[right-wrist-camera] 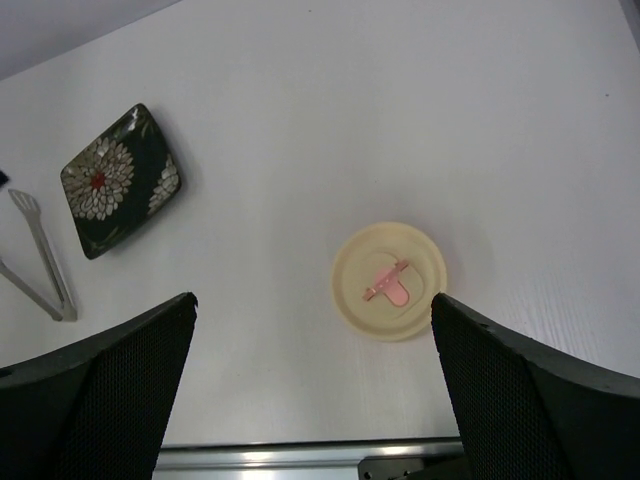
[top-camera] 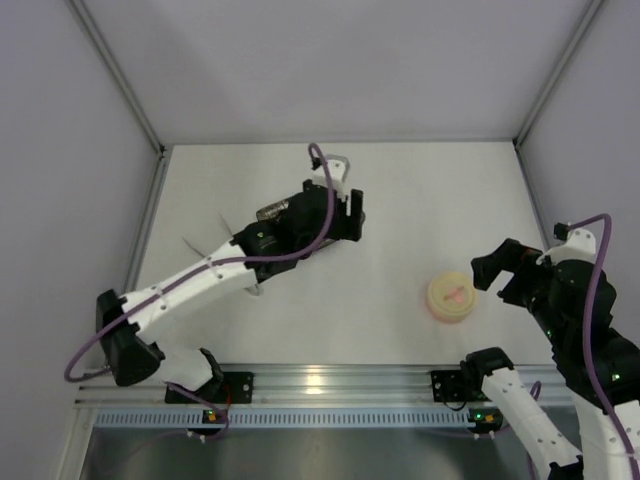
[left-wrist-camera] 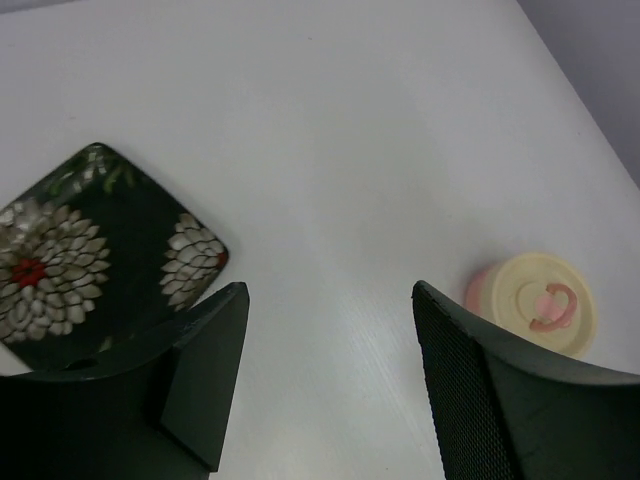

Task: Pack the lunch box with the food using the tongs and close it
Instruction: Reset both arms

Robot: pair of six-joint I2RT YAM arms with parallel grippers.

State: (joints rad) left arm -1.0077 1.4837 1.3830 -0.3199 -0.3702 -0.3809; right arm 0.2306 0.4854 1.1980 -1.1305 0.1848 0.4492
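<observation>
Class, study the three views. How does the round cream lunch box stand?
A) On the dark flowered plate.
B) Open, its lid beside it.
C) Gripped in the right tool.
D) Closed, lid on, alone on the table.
D: the lunch box has its lid with the pink mark on top, and it stands on the table, well apart from the plate.

Your left arm (top-camera: 190, 285) has white shells on the long links and black joints, with a chunky black wrist block. A purple cable (top-camera: 328, 190) loops along it. Your right arm (top-camera: 590, 360) is the same deal, mostly black up top with a white lower link and a purple lead of its own. Tiny green and red status lights (top-camera: 210, 413) glow down by the bases. The left tool (left-wrist-camera: 330, 335) and right tool (right-wrist-camera: 312, 305) have matte black fingers (right-wrist-camera: 500, 400) with a fine mesh-like texture.
</observation>
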